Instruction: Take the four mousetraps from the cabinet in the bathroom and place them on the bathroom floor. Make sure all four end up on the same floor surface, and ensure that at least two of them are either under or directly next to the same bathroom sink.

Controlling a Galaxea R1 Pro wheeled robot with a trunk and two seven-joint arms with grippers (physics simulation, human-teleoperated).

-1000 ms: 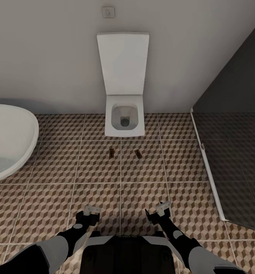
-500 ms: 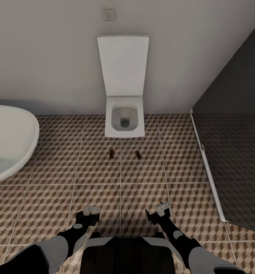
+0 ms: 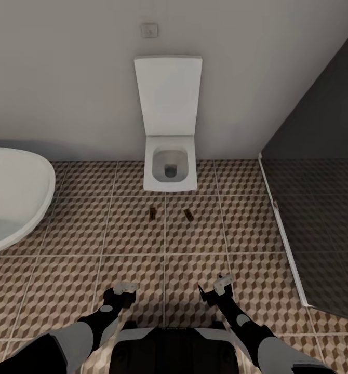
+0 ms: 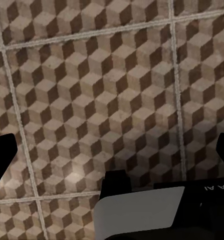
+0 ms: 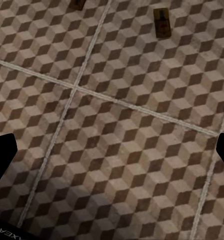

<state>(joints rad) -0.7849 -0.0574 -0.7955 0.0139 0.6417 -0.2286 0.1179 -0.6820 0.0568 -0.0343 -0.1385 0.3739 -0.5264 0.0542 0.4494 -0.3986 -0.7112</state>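
Two mousetraps (image 3: 152,212) (image 3: 187,213) lie on the bathroom floor (image 3: 70,270) at frame centre, just below the toilet (image 3: 170,169), w/ bathtub (image 3: 13,197) at left edge; no sink or cabinet in sight, so I'd judge approx. half done, w/ two traps left to fetch and the sink condition unmet. Left gripper (image 3: 125,287) and right gripper (image 3: 223,283) hang low at bottom centre over the tiles, both spread apart and empty.

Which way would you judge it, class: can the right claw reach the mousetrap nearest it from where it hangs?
Probably not yet. The right claw hangs well short of that mousetrap; bare bathroom floor lies between, nothing blocking it.
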